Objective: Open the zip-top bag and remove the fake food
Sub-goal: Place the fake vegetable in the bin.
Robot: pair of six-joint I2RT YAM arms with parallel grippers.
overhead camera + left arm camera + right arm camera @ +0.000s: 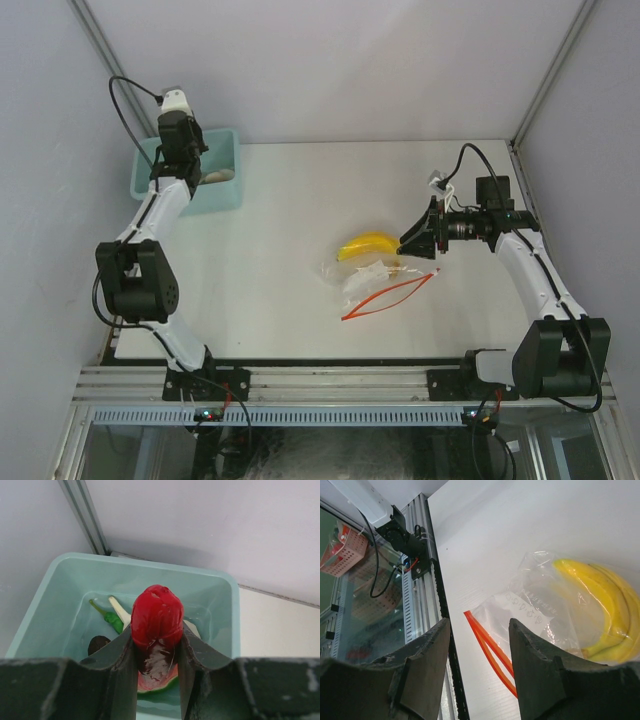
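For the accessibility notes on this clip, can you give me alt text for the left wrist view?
The left gripper clamps a red toy food piece over a teal bin. In the bin lie a green piece and a whitish piece.

No text, brand, number or sign can be read in any view. In the right wrist view, the zip-top bag (535, 617) shows faint pale marks on its clear film, too blurred to make out.

Glossy red piece (156, 617), crinkly clear bag (522, 611) — plastic
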